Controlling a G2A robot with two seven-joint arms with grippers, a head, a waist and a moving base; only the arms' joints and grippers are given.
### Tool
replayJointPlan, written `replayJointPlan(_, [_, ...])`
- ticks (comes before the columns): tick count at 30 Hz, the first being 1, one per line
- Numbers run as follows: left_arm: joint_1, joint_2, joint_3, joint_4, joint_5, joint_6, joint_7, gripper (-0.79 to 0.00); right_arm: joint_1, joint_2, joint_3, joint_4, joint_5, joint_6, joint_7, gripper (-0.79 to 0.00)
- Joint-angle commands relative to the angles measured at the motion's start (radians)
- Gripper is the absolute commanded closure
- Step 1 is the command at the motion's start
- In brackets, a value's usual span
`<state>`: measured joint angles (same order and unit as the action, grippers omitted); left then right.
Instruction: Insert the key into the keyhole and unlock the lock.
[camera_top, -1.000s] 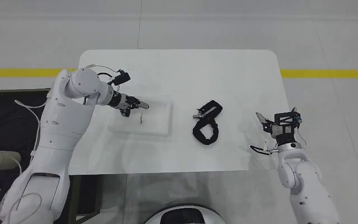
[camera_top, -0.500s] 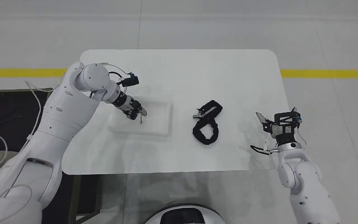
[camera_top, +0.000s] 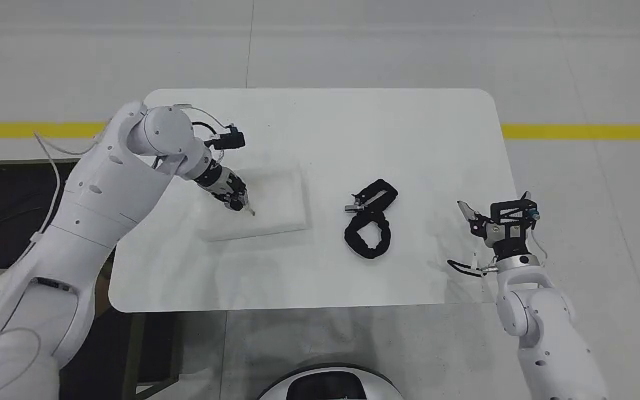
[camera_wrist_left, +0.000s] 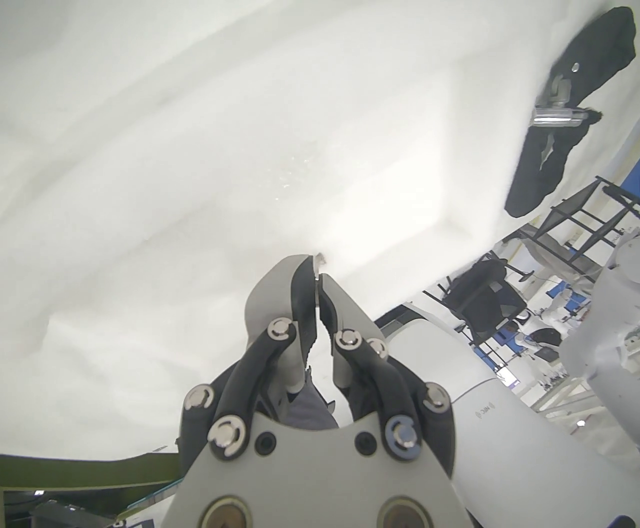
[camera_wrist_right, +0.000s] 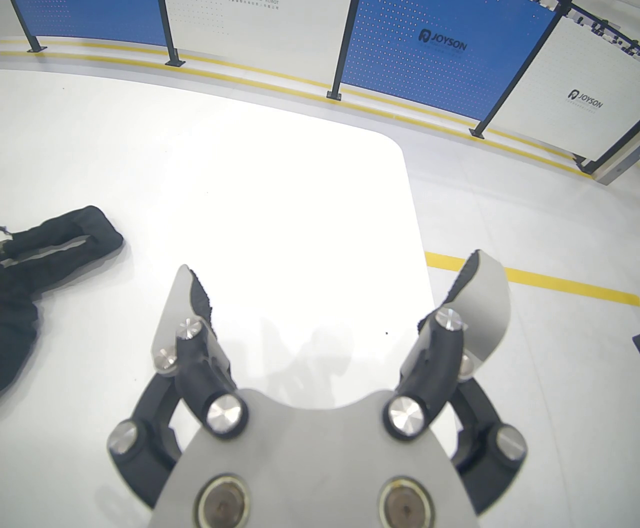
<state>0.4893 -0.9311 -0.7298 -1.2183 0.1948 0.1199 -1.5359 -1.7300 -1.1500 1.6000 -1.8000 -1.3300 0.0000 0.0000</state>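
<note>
Left pincer (camera_top: 242, 203) (camera_wrist_left: 317, 272): fingers pressed together, pinching the key (camera_wrist_left: 320, 258) — just a sliver of metal shows past the fingertips.
Key: held at the very tip of the left pincer, its free end close to the white pad (camera_top: 280, 195) (camera_wrist_left: 260, 150); whether it touches the pad I cannot tell.
White pad: right under the left pincer, lying on the table (camera_top: 420, 130) (camera_wrist_right: 260, 180) and reaching out past the fingertips on every side.
Lock (camera_top: 362, 215) (camera_wrist_left: 542, 165) (camera_wrist_right: 17, 320): a black sleeved loop with a small metal part, lying on the table beyond the pad's edge, well apart from the left pincer and between the two pincers; the metal part sits on the side toward the left pincer.
Right pincer (camera_top: 478, 240) (camera_wrist_right: 332, 272): fingers spread wide, nothing between them — it hangs over the table's edge, well apart from the lock.
</note>
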Motion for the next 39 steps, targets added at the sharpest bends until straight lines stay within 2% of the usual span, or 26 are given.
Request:
replayJointPlan(1, [-0.010,0.021,0.015,-0.057,0.007,0.022,0.000,0.000,0.000,0.000,0.000,0.000,0.000,0.000,0.000,-0.785])
replayJointPlan(8, [-0.032,0.103,0.037,-0.235,0.022,0.108,0.000,0.000,0.000,0.000,0.000,0.000,0.000,0.000,0.000,-0.785])
replayJointPlan(12, [-0.016,0.148,0.085,-0.276,0.043,0.134,0.000,0.000,0.000,0.000,0.000,0.000,0.000,0.000,0.000,-0.785])
replayJointPlan(16, [-0.043,0.184,0.159,-0.294,0.055,0.133,0.000,0.000,0.000,0.000,0.000,0.000,0.000,0.000,0.000,-0.785])
replayJointPlan(23, [-0.078,0.224,0.130,-0.307,0.006,0.164,0.001,0.000,0.000,0.000,0.000,0.000,0.000,0.000,0.000,-0.785])
replayJointPlan(26, [-0.066,0.238,0.056,-0.322,-0.049,0.174,0.079,0.000,0.000,0.000,0.000,0.000,0.000,0.000,0.000,-0.785])
replayJointPlan(28, [-0.027,0.254,-0.026,-0.321,-0.151,0.165,0.179,0.000,0.000,0.000,0.000,0.000,0.000,0.000,0.000,-0.785])
replayJointPlan(30, [0.046,0.275,-0.132,-0.301,-0.313,0.104,0.316,0.000,0.000,0.000,0.000,0.000,0.000,0.000,0.000,-0.785])
replayJointPlan(32, [0.155,0.296,-0.224,-0.275,-0.463,-0.016,0.432,0.000,0.000,0.000,0.000,0.000,0.000,0.000,0.000,-0.785])
replayJointPlan(35, [0.320,0.320,-0.333,-0.212,-0.667,-0.209,0.530,0.000,0.000,0.000,0.000,0.000,0.000,0.000,0.000,-0.785])
replayJointPlan(37, [0.411,0.328,-0.378,-0.185,-0.741,-0.324,0.575,0.000,-0.003,0.000,-0.003,0.000,0.004,-0.007,0.006,-0.785])
replayJointPlan(39, [0.496,0.331,-0.403,-0.173,-0.815,-0.425,0.594,0.000,0.006,0.001,-0.021,-0.031,0.019,-0.072,0.064,-0.785])
